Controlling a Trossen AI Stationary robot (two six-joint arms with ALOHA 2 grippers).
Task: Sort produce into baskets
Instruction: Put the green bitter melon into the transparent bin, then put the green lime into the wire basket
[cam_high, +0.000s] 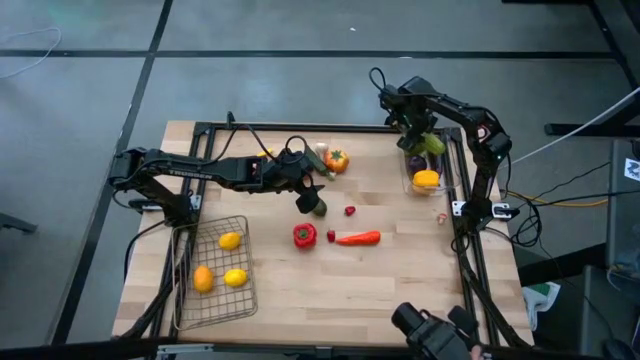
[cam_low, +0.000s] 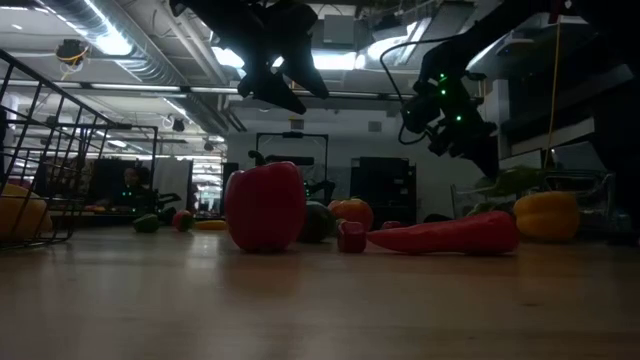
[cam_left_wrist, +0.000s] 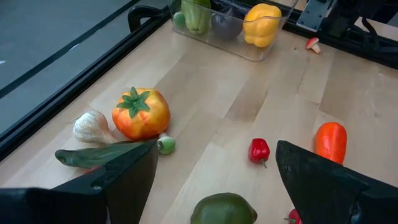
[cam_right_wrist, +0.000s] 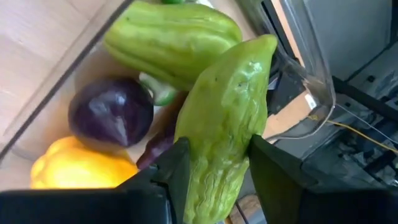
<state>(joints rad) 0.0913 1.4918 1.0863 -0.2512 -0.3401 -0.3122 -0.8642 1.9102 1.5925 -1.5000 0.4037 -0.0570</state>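
Now the right gripper, clamping a green gourd above the clear bin, needs only release; left gripper gapes empty over a green fruit.

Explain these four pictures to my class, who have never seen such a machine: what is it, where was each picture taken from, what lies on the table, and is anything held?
Two dark robot arms work at a wooden table, sorting toy produce. One picture looks straight down, one looks level across the tabletop, and one comes from a camera on each wrist. The left gripper hangs open above a green piece. The right gripper holds a wrinkled green vegetable over the clear bin, which already contains a yellow pepper and a purple piece. The wire basket holds three yellow and orange fruits. Loose on the table lie a red pepper, a carrot and an orange tomato.
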